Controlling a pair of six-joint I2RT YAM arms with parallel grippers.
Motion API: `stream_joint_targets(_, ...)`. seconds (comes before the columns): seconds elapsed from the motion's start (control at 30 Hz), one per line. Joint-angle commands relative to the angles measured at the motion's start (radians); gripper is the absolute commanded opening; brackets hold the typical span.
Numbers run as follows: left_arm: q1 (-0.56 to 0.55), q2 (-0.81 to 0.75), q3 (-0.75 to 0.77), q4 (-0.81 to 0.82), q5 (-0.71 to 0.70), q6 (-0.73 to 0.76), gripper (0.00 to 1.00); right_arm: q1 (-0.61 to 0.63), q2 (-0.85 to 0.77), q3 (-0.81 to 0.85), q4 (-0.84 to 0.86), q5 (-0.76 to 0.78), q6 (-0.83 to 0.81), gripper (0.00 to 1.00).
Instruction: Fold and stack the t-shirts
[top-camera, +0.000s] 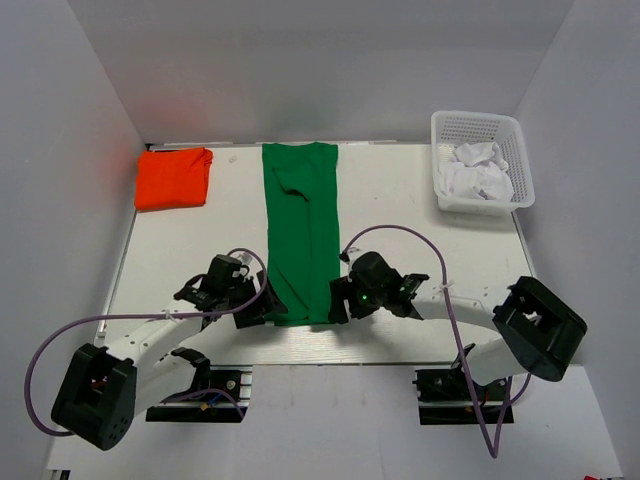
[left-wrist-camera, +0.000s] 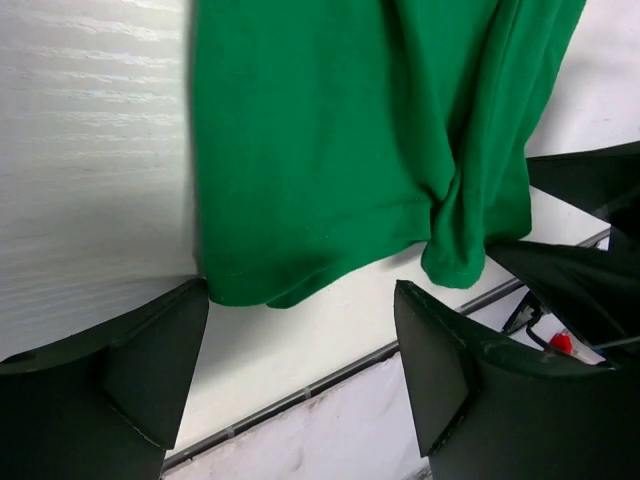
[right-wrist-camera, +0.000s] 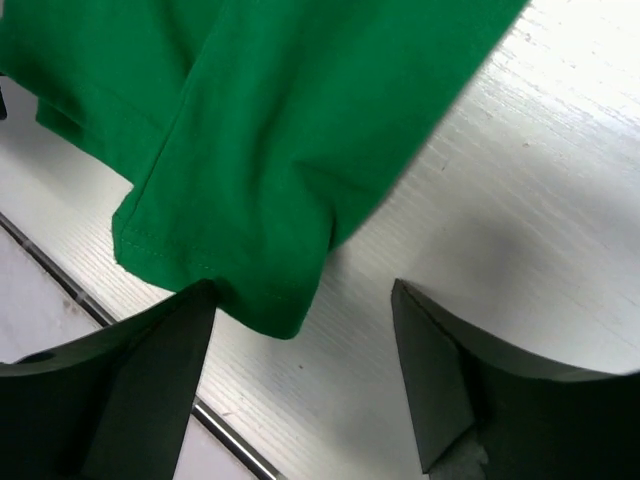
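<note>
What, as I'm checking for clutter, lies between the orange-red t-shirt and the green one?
Nothing: only bare white table separates the folded orange-red t-shirt from the green t-shirt, as the top view shows.

green t-shirt (top-camera: 300, 230): near corners covered in the top view by the left gripper (top-camera: 262, 306) and right gripper (top-camera: 338, 302); far length cut off by the upper edge of both wrist views. white mesh basket (top-camera: 521, 165), far right: crumpled white contents (top-camera: 478, 170) too small to identify. orange-red t-shirt (top-camera: 173, 178), far left: fold layers not discernible.
</note>
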Motion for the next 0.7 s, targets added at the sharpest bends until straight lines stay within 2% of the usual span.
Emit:
stream_joint_targets(0.0, -0.023, 0.011, -0.027, -0.019, -0.009, 0.006, 0.85, -0.019, 0.026, 0.023, -0.015, -0.077, 0.011, 0.73)
stream_joint_targets(0.17, -0.052, 0.069, -0.015, -0.007, -0.043, 0.016, 0.79, -0.04, 0.084, 0.044, -0.012, -0.137, 0.007, 0.51)
stream_joint_targets(0.27, -0.063, 0.103, -0.005, -0.016, -0.101, 0.025, 0.73, -0.048, 0.098, 0.044, -0.014, -0.154, 0.007, 0.46)
stream_joint_targets(0.33, -0.063, 0.117, -0.005, -0.005, -0.101, 0.034, 0.65, -0.051, 0.098, 0.043, 0.023, -0.158, 0.005, 0.44)
stream_joint_targets(0.37, -0.072, 0.131, 0.005, -0.005, -0.101, 0.034, 0.61, -0.054, 0.103, 0.043, 0.026, -0.16, 0.008, 0.4)
stream_joint_targets(0.4, -0.072, 0.131, 0.005, -0.005, -0.092, 0.034, 0.55, -0.057, 0.103, 0.043, 0.032, -0.163, 0.007, 0.32)
stream_joint_targets(0.43, -0.072, 0.143, 0.005, -0.005, -0.092, 0.043, 0.43, -0.057, 0.103, 0.044, 0.034, -0.167, 0.004, 0.28)
stream_joint_targets(0.5, -0.081, 0.143, 0.005, -0.005, -0.083, 0.043, 0.34, -0.06, 0.104, 0.046, 0.04, -0.171, 0.008, 0.12)
stream_joint_targets(0.53, -0.081, 0.143, 0.014, -0.005, -0.071, 0.043, 0.24, -0.059, 0.106, 0.047, 0.042, -0.178, 0.004, 0.06)
stream_joint_targets(0.57, -0.081, 0.143, 0.014, -0.005, -0.07, 0.043, 0.2, -0.059, 0.106, 0.049, 0.046, -0.193, 0.001, 0.0)
stream_joint_targets(0.6, -0.081, 0.143, 0.014, 0.007, -0.07, 0.043, 0.15, -0.06, 0.104, 0.05, 0.051, -0.206, -0.015, 0.0)
stream_joint_targets(0.63, -0.091, 0.143, 0.014, 0.007, -0.083, 0.043, 0.04, -0.057, 0.106, 0.053, 0.066, -0.219, -0.03, 0.0)
stream_joint_targets(0.67, -0.091, 0.132, 0.027, 0.024, -0.083, 0.043, 0.0, -0.057, 0.106, 0.055, 0.071, -0.235, -0.033, 0.0)
